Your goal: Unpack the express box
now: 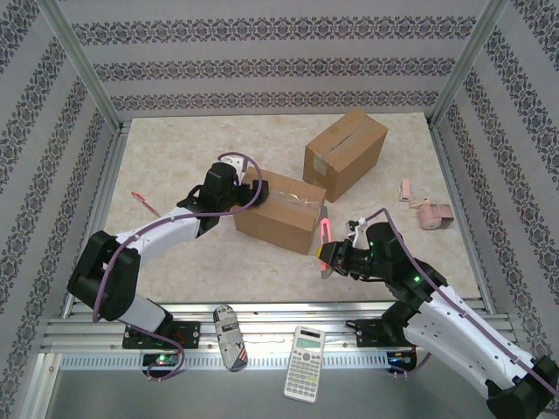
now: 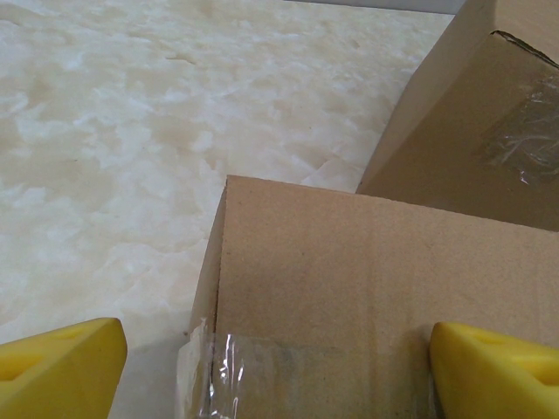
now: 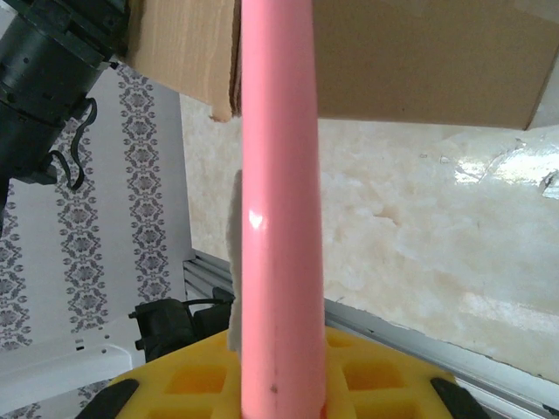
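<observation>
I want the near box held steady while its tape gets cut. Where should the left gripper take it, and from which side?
Probably its left end, from the left, clear of the right gripper and its pink tool at the right end. The near box lies flat and taped shut, offering no flap; the open left gripper is at that end's corner, one finger outside the side wall.

Cream marbled tabletop [image 1: 218, 262] has got a taped nearer brown cardboard box [image 1: 284, 223], a farther brown cardboard box [image 1: 345, 150], a thin red pen [image 1: 144, 202] far left, and a small pink plastic gadget [image 1: 428, 212] right.
</observation>
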`<state>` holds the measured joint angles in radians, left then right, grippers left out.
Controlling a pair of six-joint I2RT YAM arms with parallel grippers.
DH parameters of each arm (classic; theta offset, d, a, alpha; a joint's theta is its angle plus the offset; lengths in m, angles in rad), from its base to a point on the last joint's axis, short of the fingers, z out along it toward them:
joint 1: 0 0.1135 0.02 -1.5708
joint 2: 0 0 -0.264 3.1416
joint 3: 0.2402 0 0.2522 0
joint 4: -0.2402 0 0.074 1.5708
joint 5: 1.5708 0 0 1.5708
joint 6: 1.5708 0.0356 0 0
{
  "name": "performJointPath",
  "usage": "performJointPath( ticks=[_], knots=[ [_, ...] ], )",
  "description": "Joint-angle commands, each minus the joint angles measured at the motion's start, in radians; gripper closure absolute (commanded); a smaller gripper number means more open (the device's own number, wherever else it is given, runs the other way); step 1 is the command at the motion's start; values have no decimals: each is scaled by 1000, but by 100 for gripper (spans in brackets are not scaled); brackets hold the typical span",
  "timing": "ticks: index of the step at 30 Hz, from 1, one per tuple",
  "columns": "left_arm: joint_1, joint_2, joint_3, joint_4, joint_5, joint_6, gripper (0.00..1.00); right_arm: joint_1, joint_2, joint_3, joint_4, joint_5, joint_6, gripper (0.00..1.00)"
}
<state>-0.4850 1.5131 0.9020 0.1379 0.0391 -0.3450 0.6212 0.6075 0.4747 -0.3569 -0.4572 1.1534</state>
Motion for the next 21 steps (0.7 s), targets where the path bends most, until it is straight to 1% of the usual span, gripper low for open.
performJointPath(
  ticks=[1,21],
  knots=[
    [-9,91,-62,-228,-74,0,11,39,10,-33,-35,-120,18,100],
    [-9,91,-65,-225,-77,-3,11,102,22,-35,32,-140,25,100]
  ],
)
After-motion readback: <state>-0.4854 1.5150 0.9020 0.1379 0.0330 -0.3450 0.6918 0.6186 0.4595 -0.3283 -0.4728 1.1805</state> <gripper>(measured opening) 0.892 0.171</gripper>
